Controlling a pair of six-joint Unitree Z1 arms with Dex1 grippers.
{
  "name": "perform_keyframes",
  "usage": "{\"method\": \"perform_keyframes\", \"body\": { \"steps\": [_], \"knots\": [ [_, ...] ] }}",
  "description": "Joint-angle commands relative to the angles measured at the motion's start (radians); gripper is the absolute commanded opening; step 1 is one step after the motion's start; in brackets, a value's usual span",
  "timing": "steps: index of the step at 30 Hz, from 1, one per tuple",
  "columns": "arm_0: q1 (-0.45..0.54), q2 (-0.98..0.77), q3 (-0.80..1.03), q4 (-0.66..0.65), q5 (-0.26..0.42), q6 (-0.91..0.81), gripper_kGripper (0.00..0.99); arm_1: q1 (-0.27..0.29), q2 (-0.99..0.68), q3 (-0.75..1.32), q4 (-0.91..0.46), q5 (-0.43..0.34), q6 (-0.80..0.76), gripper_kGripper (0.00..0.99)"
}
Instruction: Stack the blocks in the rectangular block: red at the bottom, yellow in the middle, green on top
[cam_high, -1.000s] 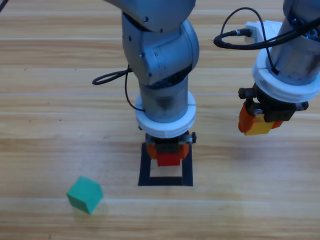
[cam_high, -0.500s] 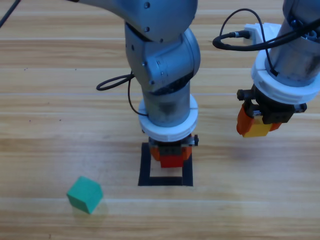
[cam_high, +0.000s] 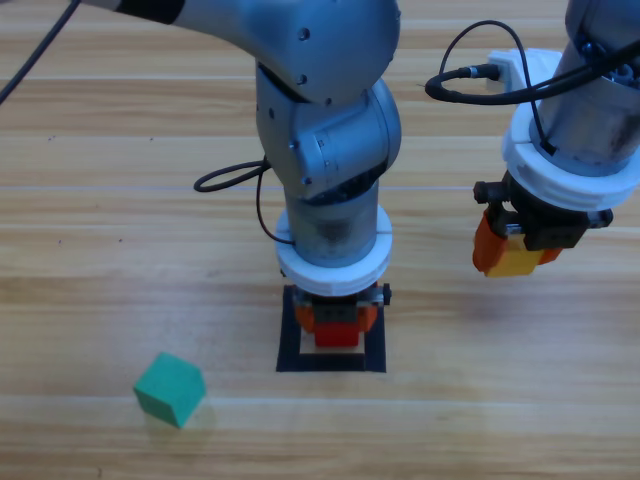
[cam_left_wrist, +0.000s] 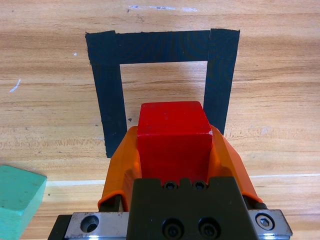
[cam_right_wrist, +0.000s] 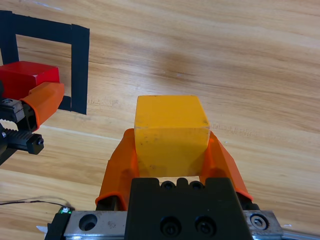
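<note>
My left gripper is shut on the red cube and holds it over the black tape rectangle, at the outline's near side in the left wrist view. Off to the right, above the table, my right gripper is shut on the yellow cube. The teal-green cube lies loose on the wood at the lower left of the high view.
The left arm's big grey body stands above the rectangle and hides its far edge in the high view. Black cables trail behind both arms.
The left arm has lowered and shifted toward the rectangle's middle with the red cube. The right gripper and the green cube have stayed where they were.
</note>
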Motion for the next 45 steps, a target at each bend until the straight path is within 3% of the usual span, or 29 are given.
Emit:
{"method": "perform_keyframes", "body": {
  "steps": [1, 26, 32, 36, 42, 45],
  "knots": [
    [-0.014, 0.059, 0.016, -0.013, 0.016, 0.015, 0.026, 0.007, -0.014, 0.031, -0.024, 0.007, -0.004, 0.0],
    [-0.006, 0.085, 0.012, -0.015, 0.03, 0.026, 0.031, -0.004, -0.009, 0.034, -0.03, 0.014, -0.009, 0.0],
    [-0.006, 0.09, 0.01, -0.018, 0.03, 0.023, 0.086, -0.004, -0.012, 0.036, -0.03, 0.014, -0.009, 0.0],
    [-0.006, 0.09, 0.008, -0.021, 0.028, 0.02, 0.172, -0.004, -0.012, 0.037, -0.03, 0.014, -0.009, 0.0],
    [-0.006, 0.093, -0.001, -0.023, 0.028, 0.009, 0.485, -0.004, -0.012, 0.037, -0.032, 0.016, -0.009, 0.0],
    [-0.006, 0.091, -0.001, -0.023, 0.028, 0.007, 0.569, -0.004, -0.012, 0.037, -0.03, 0.016, -0.009, 0.0]
  ]
}}
